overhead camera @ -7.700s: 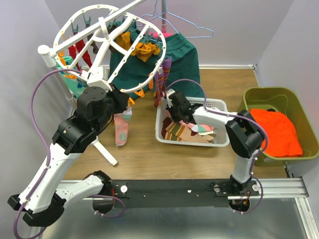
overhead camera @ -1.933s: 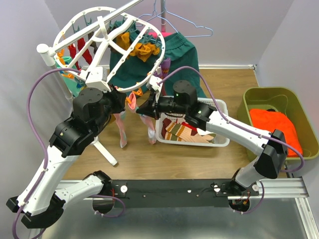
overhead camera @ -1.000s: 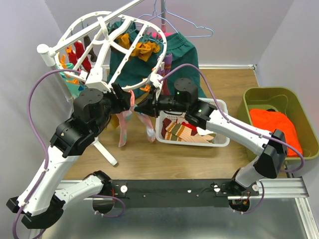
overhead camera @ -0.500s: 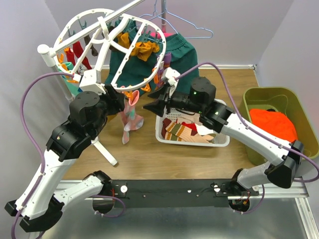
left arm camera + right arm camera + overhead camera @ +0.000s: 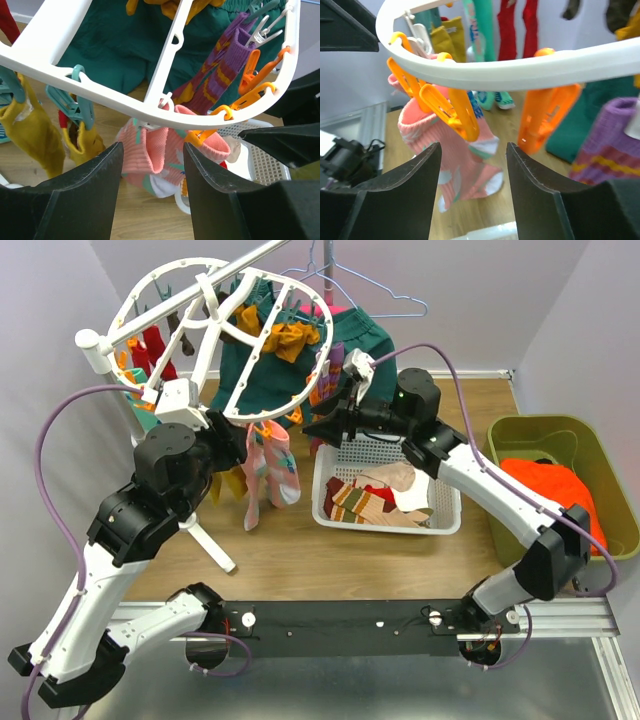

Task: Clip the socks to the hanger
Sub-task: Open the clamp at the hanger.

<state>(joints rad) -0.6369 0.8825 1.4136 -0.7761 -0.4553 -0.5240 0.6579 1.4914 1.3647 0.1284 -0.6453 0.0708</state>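
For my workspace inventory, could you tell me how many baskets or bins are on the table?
2. A white mesh basket with socks in it sits in the middle; an olive bin holding an orange cloth sits at the far right. None appears hidden.

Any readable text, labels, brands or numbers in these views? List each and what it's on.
No readable text in any view.
The hanger, orange clips, pink sock, white basket and olive bin show no print; the sock's teal marks are pattern, not letters.
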